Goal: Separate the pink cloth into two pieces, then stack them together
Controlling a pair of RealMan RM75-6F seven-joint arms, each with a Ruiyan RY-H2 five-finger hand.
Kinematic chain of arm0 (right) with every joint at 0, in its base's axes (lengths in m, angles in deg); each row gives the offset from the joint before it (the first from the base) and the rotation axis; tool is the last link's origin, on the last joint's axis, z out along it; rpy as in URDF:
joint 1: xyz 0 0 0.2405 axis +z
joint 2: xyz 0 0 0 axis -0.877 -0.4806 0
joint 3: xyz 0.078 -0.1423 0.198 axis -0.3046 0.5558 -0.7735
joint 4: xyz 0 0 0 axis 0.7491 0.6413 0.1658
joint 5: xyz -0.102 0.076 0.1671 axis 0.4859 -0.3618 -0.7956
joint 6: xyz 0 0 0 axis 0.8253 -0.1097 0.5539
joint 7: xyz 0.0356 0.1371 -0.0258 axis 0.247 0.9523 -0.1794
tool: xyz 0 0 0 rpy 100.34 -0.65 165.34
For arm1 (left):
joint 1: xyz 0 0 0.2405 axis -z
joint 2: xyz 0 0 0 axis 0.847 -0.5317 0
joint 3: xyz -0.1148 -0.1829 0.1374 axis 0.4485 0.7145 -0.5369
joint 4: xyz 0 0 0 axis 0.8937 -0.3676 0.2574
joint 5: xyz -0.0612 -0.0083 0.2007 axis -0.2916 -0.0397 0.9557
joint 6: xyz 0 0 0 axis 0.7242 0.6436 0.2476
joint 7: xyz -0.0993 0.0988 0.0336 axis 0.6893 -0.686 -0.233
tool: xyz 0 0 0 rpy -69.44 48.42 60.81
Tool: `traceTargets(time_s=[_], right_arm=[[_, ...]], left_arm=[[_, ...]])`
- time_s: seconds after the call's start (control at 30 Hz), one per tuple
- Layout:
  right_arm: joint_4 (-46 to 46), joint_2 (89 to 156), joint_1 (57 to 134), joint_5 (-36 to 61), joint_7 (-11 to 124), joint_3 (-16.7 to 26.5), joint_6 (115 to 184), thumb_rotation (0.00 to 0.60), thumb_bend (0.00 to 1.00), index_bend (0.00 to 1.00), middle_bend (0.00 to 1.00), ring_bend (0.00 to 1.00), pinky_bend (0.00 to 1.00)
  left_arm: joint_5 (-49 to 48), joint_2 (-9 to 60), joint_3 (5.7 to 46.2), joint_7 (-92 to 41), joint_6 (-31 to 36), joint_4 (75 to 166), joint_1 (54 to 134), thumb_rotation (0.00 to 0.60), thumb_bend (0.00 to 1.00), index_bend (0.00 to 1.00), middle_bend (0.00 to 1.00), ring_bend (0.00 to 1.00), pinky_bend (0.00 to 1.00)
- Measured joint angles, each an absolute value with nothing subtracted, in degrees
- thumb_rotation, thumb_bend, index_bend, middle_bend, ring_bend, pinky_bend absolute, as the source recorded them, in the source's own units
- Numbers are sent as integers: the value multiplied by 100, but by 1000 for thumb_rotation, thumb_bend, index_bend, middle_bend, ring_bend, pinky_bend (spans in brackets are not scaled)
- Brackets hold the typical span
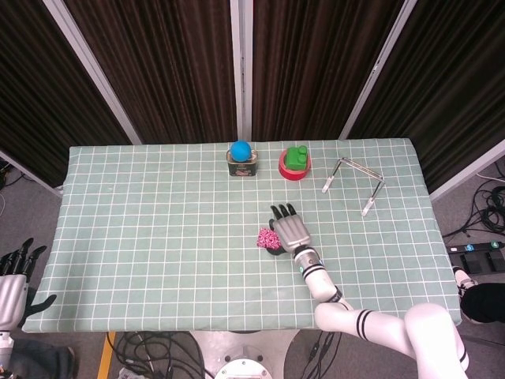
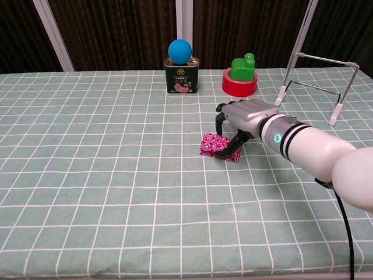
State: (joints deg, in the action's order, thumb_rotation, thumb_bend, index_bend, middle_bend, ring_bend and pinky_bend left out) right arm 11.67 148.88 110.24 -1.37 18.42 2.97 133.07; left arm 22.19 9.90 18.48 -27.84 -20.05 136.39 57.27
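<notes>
Where the pink cloth (image 2: 220, 146) lies, near mid-table and a bit right of centre, it shows as a small bunched patch on the green checked tablecloth (image 2: 105, 175). Right hand (image 2: 240, 118) is over its right part, palm down, fingers (image 2: 220, 119) curled toward the cloth, thumb lying across the cloth's near side. Contact looks likely, but can't tell if it's actually pinching or just resting; grip state unclear. From the head view the right hand (image 1: 289, 228) covers the right side of the cloth (image 1: 267, 238), only a pink lump sticking out at its left. Right forearm runs back to the table's near right edge.

Left hand (image 1: 13, 271) is off the table past its left near corner, fingers spread apart, holding nothing; seen in the head view only.

Far side of table: dark tin can (image 2: 181, 75) with blue ball (image 2: 180, 51) sitting on top. Just right of it, red tape roll (image 2: 239, 85) with a green block (image 2: 244, 66) in it. Further right, metal wire stand (image 2: 317, 81), upright, well apart from the cloth. Dark curtains (image 2: 116, 29) behind.
</notes>
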Motion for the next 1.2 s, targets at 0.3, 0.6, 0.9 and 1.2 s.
traceTargets(time_s=[0.3, 0.6, 0.9, 1.2], right_arm=[[1147, 14862, 10988, -61, 1891, 377, 13382, 387, 145, 355, 46, 0, 0], [1066, 14813, 10938, -72, 1862, 425, 13460, 385, 147, 327, 44, 0, 0], [553, 14432, 10778, 104, 2110, 378, 13707, 385, 146, 300, 42, 0, 0], [-933, 12660, 9841, 1457, 3086, 813, 14795, 419, 154, 156, 13, 0, 0]], left_arm=[[2230, 995, 1849, -2766, -2006, 13624, 5730, 600, 61, 185, 131, 133, 157], [2234, 1002, 1856, -2761, -2010, 13634, 5733, 600, 60, 185, 131, 133, 157], [2244, 1018, 1862, -2684, -2042, 13567, 5719, 600, 60, 185, 131, 133, 157], [2273, 1043, 1920, -2722, -2032, 13627, 5789, 600, 60, 185, 131, 133, 157]])
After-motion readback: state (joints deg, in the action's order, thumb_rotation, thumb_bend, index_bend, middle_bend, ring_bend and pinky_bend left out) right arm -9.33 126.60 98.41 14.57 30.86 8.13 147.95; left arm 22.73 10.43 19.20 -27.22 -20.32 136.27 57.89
